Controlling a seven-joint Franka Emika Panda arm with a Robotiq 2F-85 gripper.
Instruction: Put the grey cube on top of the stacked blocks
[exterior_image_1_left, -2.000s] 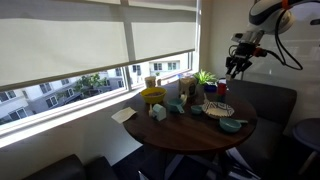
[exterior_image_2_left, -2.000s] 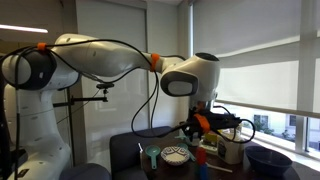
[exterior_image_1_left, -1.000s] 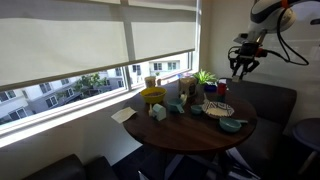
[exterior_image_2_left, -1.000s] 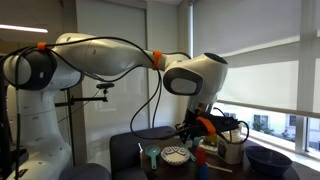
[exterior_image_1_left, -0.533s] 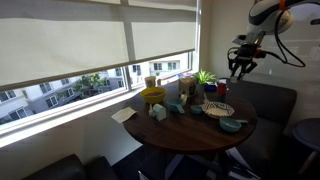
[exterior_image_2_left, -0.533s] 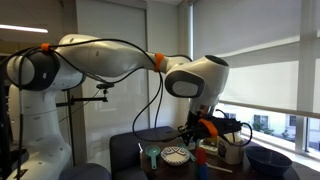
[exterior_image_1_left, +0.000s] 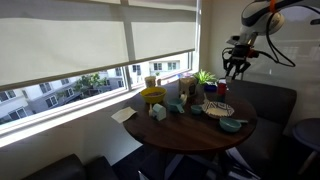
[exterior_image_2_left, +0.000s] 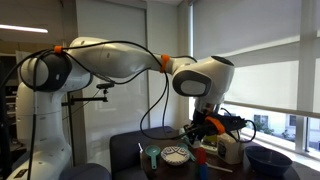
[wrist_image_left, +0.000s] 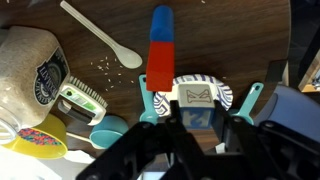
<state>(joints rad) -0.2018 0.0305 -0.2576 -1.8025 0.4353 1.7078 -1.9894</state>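
Note:
In the wrist view my gripper (wrist_image_left: 197, 120) is shut on the grey cube (wrist_image_left: 196, 95), which has a drawn grey top face and a blue side. The stacked blocks (wrist_image_left: 160, 48), a red block on a blue one, stand on the wooden table just beyond and to the left of the cube. The cube hangs above a striped plate (wrist_image_left: 225, 95). In an exterior view the gripper (exterior_image_1_left: 233, 68) is high above the far side of the round table (exterior_image_1_left: 190, 128). In the other, it (exterior_image_2_left: 205, 127) is above the table's clutter.
A white spoon (wrist_image_left: 105, 38), a printed jar (wrist_image_left: 25, 70), a scrubbing brush (wrist_image_left: 80, 100), a yellow bowl (wrist_image_left: 40, 142) and teal measuring spoons (wrist_image_left: 108, 130) lie left of the gripper. A potted plant (exterior_image_1_left: 205, 77) stands by the window.
The arm has come down a little over the table, still holding the cube. The objects on the table have not moved.

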